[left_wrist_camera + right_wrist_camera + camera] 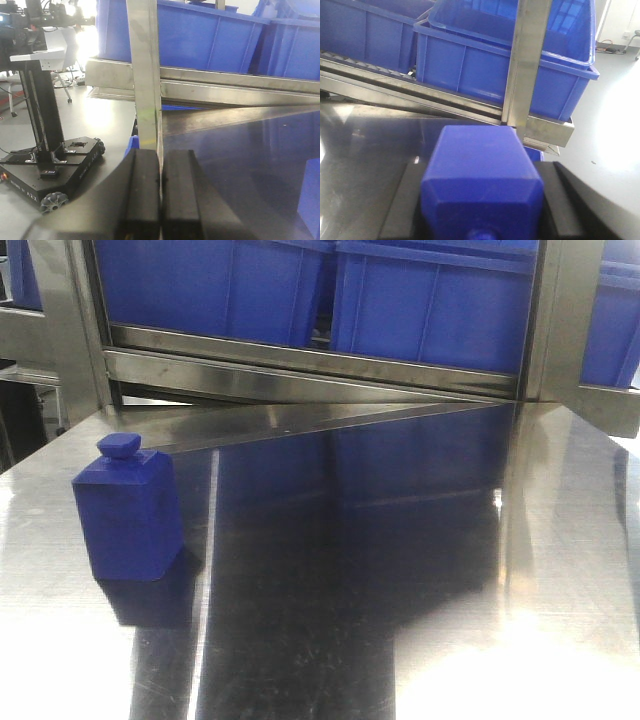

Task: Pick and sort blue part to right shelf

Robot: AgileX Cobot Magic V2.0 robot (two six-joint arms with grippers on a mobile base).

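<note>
The biggest thing is the shiny metal table point(400, 620). It fills the lower part of the front view and it shines like a mirror.

Behind the table stands a metal shelf frame point(300, 365). Big blue bins point(430, 300) sit side by side on it. One rail of the frame slopes down toward the right.

In the left wrist view, a black cart with wheels point(55, 170) stands on the floor past the left end of the table.

In the right wrist view, the blue part point(480, 190) fills the middle, very close to the camera. It is shaped like a bottle, and its small cap points at the camera. It sits in the right gripper point(485, 164). The jaws are only as wide apart as the part, with one dark finger on each side of it, and they hold it above the table, in front of the bins.

Another blue part point(128, 515) stands upright on the left side of the table, with nothing touching it. It has a small cap on top.

The left gripper point(161, 152) has its two black fingers close together. There is a narrow gap between them, and it holds nothing.
</note>
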